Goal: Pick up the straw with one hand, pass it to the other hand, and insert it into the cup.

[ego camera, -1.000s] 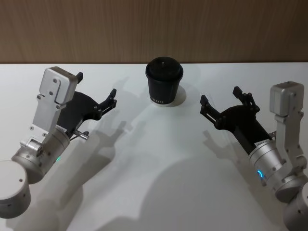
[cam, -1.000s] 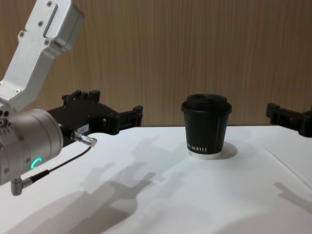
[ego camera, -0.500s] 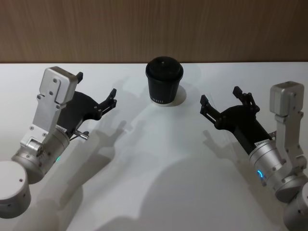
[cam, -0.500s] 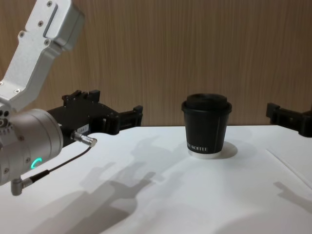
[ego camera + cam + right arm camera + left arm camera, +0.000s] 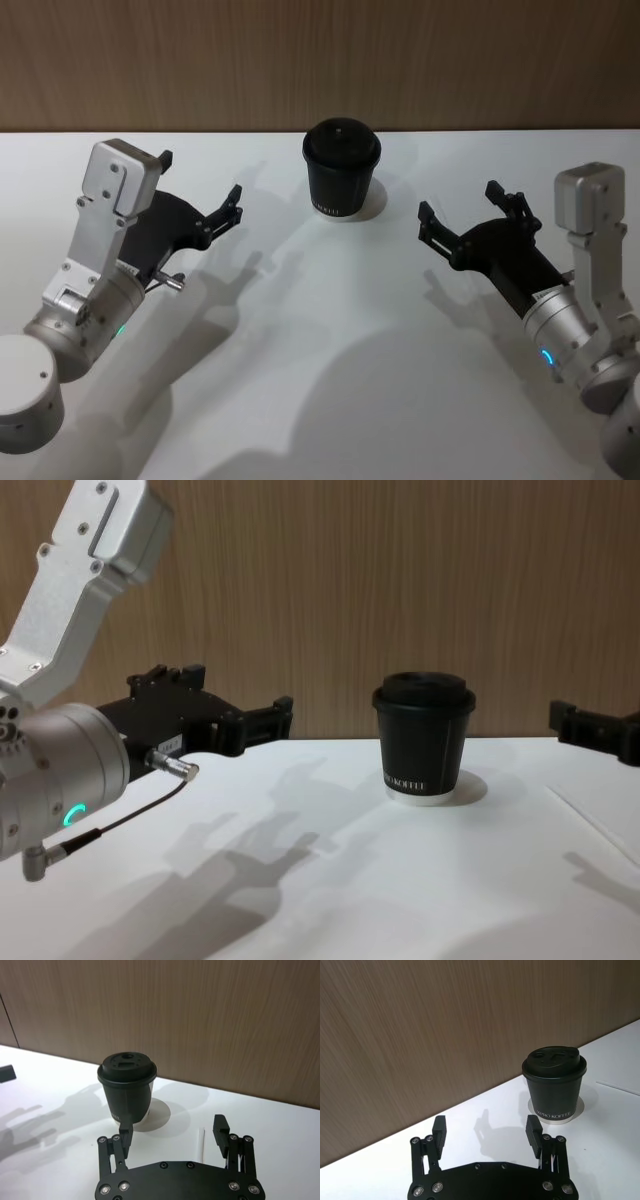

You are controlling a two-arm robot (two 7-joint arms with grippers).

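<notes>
— Looking for the straw (image 5: 200, 1141): spotted lying flat on the white table (image 5: 320, 340), right of the cup (image 5: 341, 170) and apart from it, framed between the spread fingers of the right gripper (image 5: 458, 200) in the right wrist view.

— Explains that pose, then. Judged as lined up for the pick: poised above the table, spread wide, holding nothing.

— And on the left gripper (image 5: 200, 175)?

— Also spread wide and empty, hovering at the left, well apart from the cup, pointed toward the middle. Probably waiting there to receive the hand-over.

— Any reason for having the cup at the far middle?

— Likely to keep it within reach of both sides. Standing upright with the lid on, so probably calls for feeding the straw through an opening in the lid.

— Anything readable?

— Small white lettering low on the cup's wall. Seems to read "XPRO KOFFEE", with the second word clearer than the first. Nothing else legible.
</notes>
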